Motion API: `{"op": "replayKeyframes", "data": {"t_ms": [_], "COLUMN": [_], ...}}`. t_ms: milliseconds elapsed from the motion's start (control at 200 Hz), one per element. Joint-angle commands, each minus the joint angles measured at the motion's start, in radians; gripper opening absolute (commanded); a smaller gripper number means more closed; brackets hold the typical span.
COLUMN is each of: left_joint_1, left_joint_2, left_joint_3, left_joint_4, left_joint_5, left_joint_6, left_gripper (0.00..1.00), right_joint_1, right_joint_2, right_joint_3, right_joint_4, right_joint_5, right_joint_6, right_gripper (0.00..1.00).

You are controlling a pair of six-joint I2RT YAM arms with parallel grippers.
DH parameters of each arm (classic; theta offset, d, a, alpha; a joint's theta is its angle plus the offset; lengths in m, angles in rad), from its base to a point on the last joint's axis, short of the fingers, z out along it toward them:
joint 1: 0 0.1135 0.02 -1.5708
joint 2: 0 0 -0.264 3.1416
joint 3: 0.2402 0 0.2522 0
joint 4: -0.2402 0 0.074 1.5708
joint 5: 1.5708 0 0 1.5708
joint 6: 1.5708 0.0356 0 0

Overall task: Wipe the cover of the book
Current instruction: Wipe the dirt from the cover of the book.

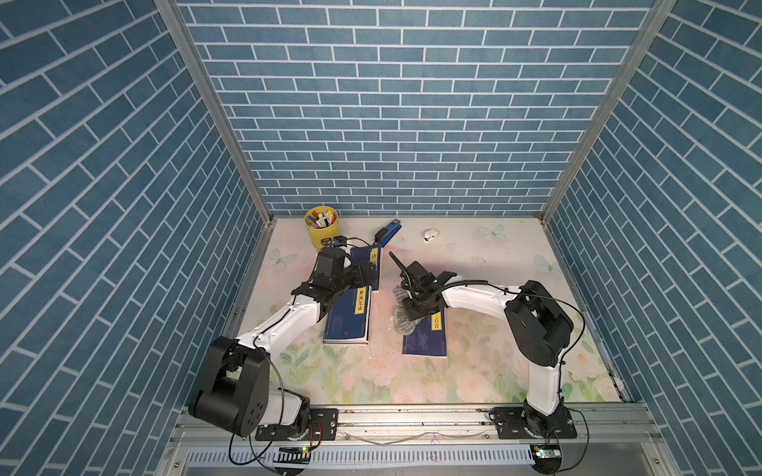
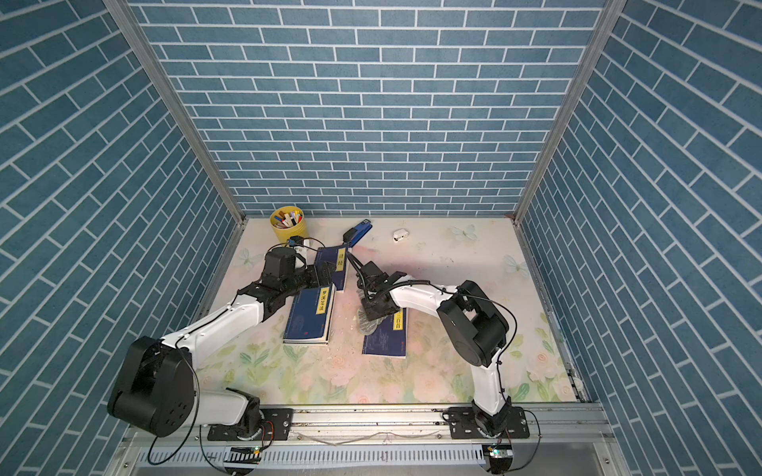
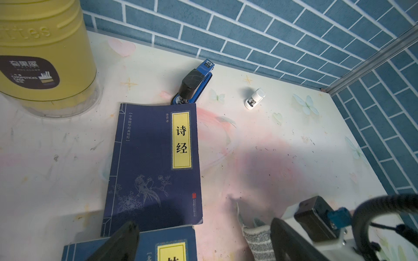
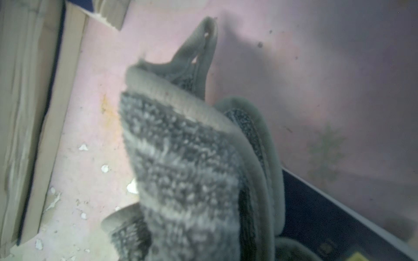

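Clutching grey striped cloth [image 4: 192, 169] in right end effector [image 1: 408, 313], blocked blue book [image 1: 426, 344]'s upper cover; held left end effector [image 1: 368, 274] wide, one finger [image 3: 119, 245] cropped at frame edge.

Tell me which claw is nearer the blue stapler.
Left. The left claw hangs open over the navy books just in front of the blue stapler; the right claw, shut on the grey cloth, is farther off, beside the third book.

Blue brick-patterned walls [image 1: 396, 103] and aluminium corner posts [image 1: 214, 111] enclose a pale floral tabletop [image 1: 474, 371].
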Motion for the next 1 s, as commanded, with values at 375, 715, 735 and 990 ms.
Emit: {"op": "replayKeyframes", "data": {"t_ms": [375, 715, 735, 990], "left_joint_1": [-0.010, -0.091, -0.096, -0.184], "left_joint_2": [-0.002, 0.062, 0.065, 0.080], "left_joint_3": [-0.005, 0.019, 0.017, 0.017], "left_joint_4": [-0.012, -0.024, -0.023, -0.034], "left_joint_5": [-0.022, -0.065, -0.067, -0.079], "left_joint_6": [0.009, 0.038, 0.035, 0.025], "left_gripper": [0.96, 0.96, 0.96, 0.96], "right_joint_1": [0.029, -0.199, -0.210, -0.371], "right_joint_2": [-0.264, -0.174, -0.166, -0.254], "right_joint_3": [-0.440, -0.297, -0.283, -0.268], "right_joint_4": [-0.084, -0.073, -0.075, -0.104], "right_joint_5": [0.029, 0.055, 0.058, 0.097], "right_joint_6": [0.176, 0.025, 0.019, -0.001], "right_gripper": [0.00, 0.00, 0.00, 0.00]}}
